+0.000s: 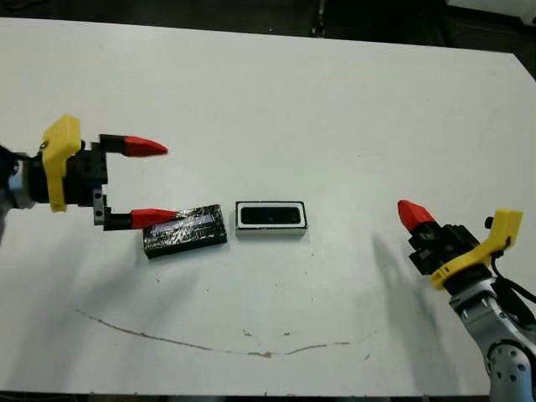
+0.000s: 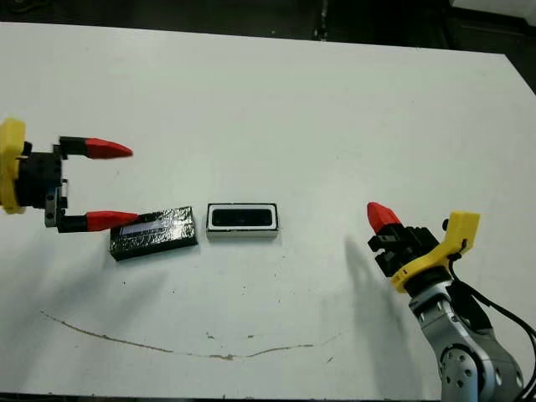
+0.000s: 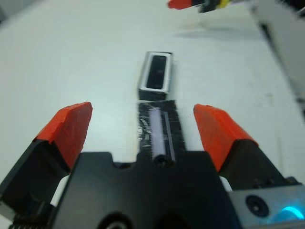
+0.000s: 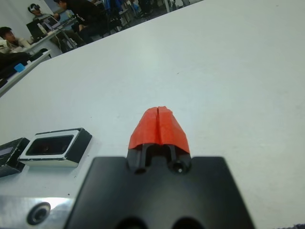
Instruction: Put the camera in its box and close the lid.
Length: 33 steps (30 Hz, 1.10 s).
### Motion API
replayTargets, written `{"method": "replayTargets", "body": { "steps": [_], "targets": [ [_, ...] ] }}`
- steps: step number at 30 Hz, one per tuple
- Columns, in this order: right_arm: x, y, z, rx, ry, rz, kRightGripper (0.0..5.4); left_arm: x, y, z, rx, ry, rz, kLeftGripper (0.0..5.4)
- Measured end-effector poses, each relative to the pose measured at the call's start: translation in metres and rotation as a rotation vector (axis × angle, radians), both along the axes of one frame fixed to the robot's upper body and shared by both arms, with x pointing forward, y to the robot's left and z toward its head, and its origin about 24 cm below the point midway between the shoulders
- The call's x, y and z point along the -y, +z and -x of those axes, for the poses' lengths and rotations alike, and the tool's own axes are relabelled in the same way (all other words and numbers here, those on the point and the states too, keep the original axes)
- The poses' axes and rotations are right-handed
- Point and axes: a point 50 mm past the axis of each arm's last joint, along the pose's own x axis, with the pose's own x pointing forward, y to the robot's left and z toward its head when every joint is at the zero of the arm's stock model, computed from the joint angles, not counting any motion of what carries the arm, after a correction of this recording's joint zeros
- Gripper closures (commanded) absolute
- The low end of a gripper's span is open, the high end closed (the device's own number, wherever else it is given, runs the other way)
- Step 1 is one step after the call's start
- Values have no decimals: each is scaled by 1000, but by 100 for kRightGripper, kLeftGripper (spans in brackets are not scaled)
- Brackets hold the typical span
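The left gripper (image 1: 159, 182) is held wide open just left of the lid (image 1: 185, 230), with the camera-filled box (image 1: 270, 217) beyond, while the right gripper (image 1: 415, 214) is pressed closed, well apart.

No readable writing anywhere here. The lid (image 1: 185, 229) shows only silvery speckles and a pale stripe, no letters. The box (image 1: 271, 217) carries a plain white rim, no label. The white bench (image 1: 318, 100) bears just a thin brown scuff line, and that spells nothing.
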Motion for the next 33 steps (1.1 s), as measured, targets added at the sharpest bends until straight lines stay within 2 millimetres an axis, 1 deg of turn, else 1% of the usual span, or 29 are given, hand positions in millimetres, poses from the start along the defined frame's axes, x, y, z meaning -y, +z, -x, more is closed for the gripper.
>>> {"method": "replayTargets", "body": {
  "steps": [6,9,12,19,24,33],
  "targets": [
    [-1,-4,-1,-20,-5,15,539,10,-16,-2,-4,-80,98,0],
    [-2,-5,-1,-26,-7,26,539,11,-19,-1,4,-86,94,0],
    [-3,-6,-1,-28,-2,29,539,16,-20,2,23,-77,32,0],
    [-4,-5,-1,-26,12,25,539,22,-23,6,177,-72,-103,0],
    [-4,-6,-1,-29,26,17,539,27,-27,6,180,-96,-187,0],
    [-3,-7,0,-31,27,21,539,25,-28,6,149,-87,-336,0]
  ]
}}
